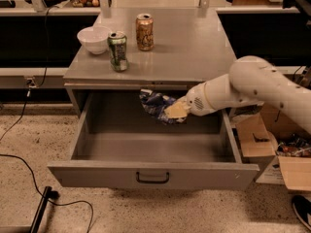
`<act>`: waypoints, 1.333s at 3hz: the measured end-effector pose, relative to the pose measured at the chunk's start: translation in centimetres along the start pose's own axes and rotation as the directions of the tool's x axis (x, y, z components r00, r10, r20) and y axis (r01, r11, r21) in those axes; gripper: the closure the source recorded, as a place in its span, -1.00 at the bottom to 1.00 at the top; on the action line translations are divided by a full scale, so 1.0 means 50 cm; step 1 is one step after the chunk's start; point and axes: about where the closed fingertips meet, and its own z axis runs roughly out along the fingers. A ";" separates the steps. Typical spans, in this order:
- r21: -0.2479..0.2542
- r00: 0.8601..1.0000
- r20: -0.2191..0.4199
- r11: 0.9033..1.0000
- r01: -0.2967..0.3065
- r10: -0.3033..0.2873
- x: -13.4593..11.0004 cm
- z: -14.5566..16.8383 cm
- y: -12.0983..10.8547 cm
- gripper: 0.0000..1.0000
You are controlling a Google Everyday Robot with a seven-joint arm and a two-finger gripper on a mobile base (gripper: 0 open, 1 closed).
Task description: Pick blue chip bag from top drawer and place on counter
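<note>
Blue foil chip bag (154, 104) hangs pinched in the arm's jaws at twelve o'clock in the open top drawer (97, 174), just below the desk (194, 47) edge, apparently held off the floor for lifting out.

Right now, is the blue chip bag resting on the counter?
No, the claw holds the blue chip bag over the open top drawer, below the counter edge.

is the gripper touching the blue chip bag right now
Touching. The camera view shows the gripper clamped on the blue chip bag, holding it raised above the floor of the top drawer.
</note>
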 end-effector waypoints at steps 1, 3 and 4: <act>-0.020 0.998 0.040 0.999 0.050 -0.049 -0.033 -0.063 -0.010 1.00; -0.026 0.973 0.141 0.981 0.190 -0.184 -0.173 -0.157 -0.008 1.00; -0.001 0.967 0.151 0.978 0.209 -0.206 -0.217 -0.187 -0.048 1.00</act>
